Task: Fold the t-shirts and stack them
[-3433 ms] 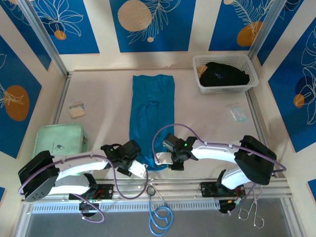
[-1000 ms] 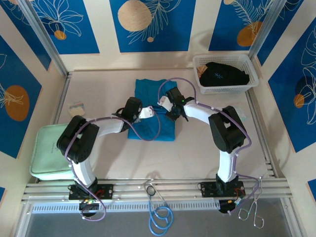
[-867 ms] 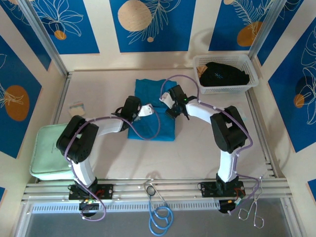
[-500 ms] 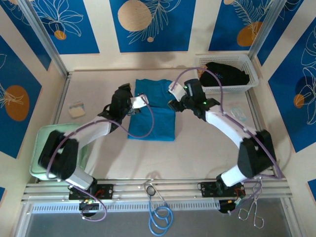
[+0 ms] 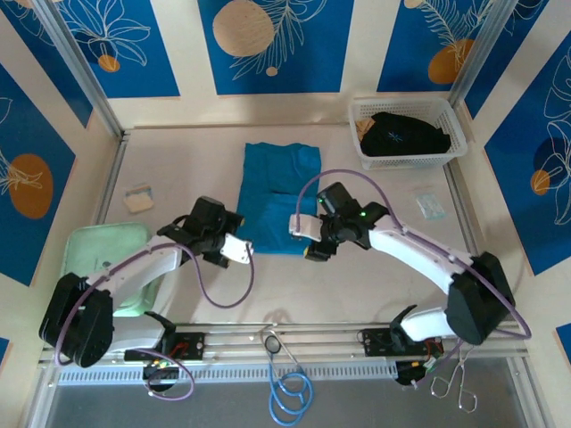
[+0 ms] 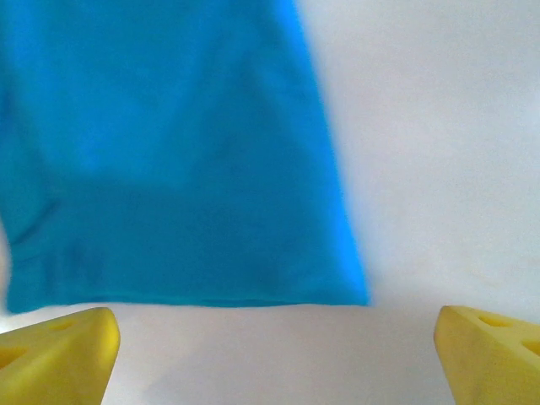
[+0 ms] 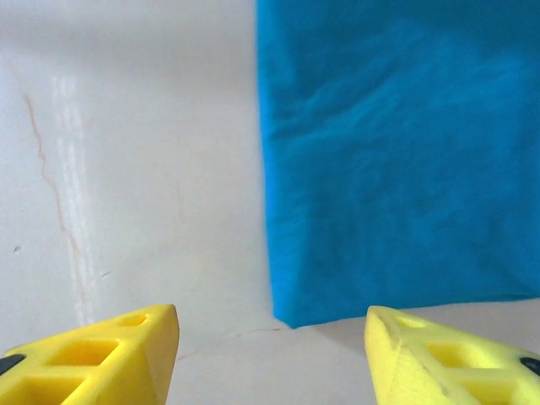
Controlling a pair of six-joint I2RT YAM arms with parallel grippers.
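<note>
**Two open grippers closing in on teal shirt's near edge**

Top view: The teal shirt (image 5: 278, 198) is lying flat as a folded oblong in the middle of the table (image 5: 178, 178). The black shirt (image 5: 401, 134) is sitting bunched in the basket (image 5: 410, 161) at the far right. The left gripper (image 5: 235, 252) is hovering just beside the teal shirt's near-left corner, and the right gripper (image 5: 304, 238) is hovering at its near-right corner. Neither is carrying cloth. A further fold looks to be the step in hand. To do it well, each gripper should be taking its own corner and pinching every layer. Both should then be lifting together, keeping the edge level on its way to the far edge. The black shirt's outline is hard to read inside the basket.

Left wrist: The yellow fingertips (image 6: 59, 354) are spread wide with nothing between them. The teal shirt's near edge and one corner are lying just ahead of them. The view is blurred, the cloth is running off the top and left of the frame, and its layers cannot be counted.

Right wrist: The jaws are gaping here too, and empty. A corner of the shirt is lying just ahead, between the two fingertips (image 7: 101, 354). The rest of the shirt is cut off at the top and right, so its far edge is going unseen.
</note>
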